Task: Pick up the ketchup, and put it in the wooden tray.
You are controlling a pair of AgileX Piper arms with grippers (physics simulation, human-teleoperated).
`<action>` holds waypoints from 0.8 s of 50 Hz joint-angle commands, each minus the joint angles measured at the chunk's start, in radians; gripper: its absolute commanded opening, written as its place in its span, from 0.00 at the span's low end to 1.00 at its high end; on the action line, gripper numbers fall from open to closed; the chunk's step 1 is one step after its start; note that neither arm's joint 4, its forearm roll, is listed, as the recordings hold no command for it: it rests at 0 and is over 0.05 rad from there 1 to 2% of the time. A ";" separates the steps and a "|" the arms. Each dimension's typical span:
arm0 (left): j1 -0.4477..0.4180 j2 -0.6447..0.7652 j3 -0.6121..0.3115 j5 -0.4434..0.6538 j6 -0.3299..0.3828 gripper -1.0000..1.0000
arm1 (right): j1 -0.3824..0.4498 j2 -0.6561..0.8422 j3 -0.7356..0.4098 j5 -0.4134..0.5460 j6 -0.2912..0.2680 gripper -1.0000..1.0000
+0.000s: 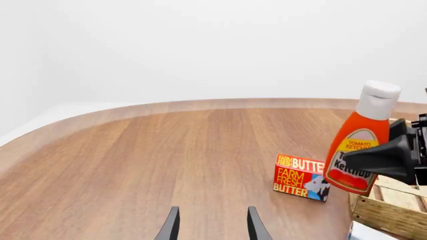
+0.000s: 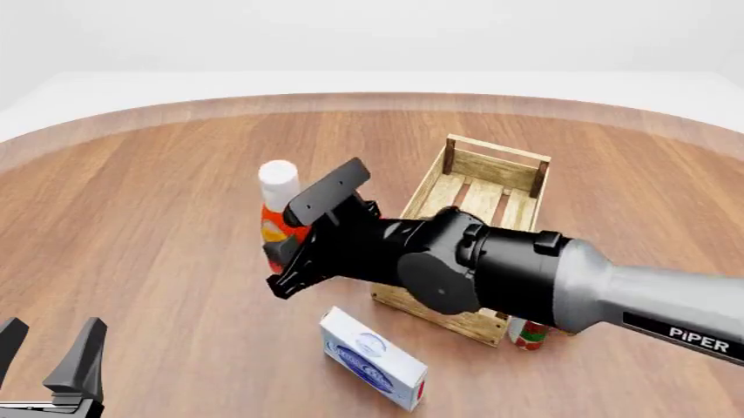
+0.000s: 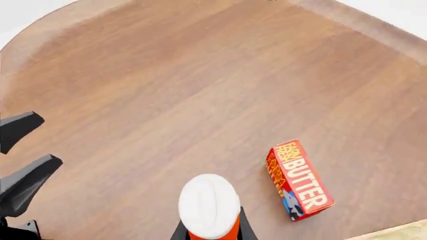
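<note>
Right gripper is clamped on the ketchup, holding it clear of the table. The left wrist view shows the bottle in the air, tilted a little, cap up, with the black finger pressed on the label. In the front view the bottle hangs at roughly 9 o'clock from the wooden tray, just off its near-left wall and not over the opening yet.

Left gripper is idle at the 7 o'clock corner of the front view, jaws apart, nothing between them.

Step in hand, as I judge it: carry phase, transport to the crate. To do it well:
- keep the squeeze firm; the grip looks mid-body, which should be stable enough
- hold the height until the bottle base clears the tray's near-left wall, then travel toward 3 o'clock
- aim for the middle of the slatted floor, away from the corner posts
- lower before releasing; a drop could tip the bottle
- straighten it so it lands upright, or lay it down on purpose

Clutter: butter box on the table under and beside the bottle, white box at 6 o'clock of the tray, small can by the tray's near corner. None sit on the path if the height holds. Tray interior looks free where visible; the arm hides part of it.
</note>
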 commanded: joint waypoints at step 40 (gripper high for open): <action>0.000 0.000 0.000 0.000 0.000 1.00 | -0.631 0.094 0.039 -0.029 -0.006 0.00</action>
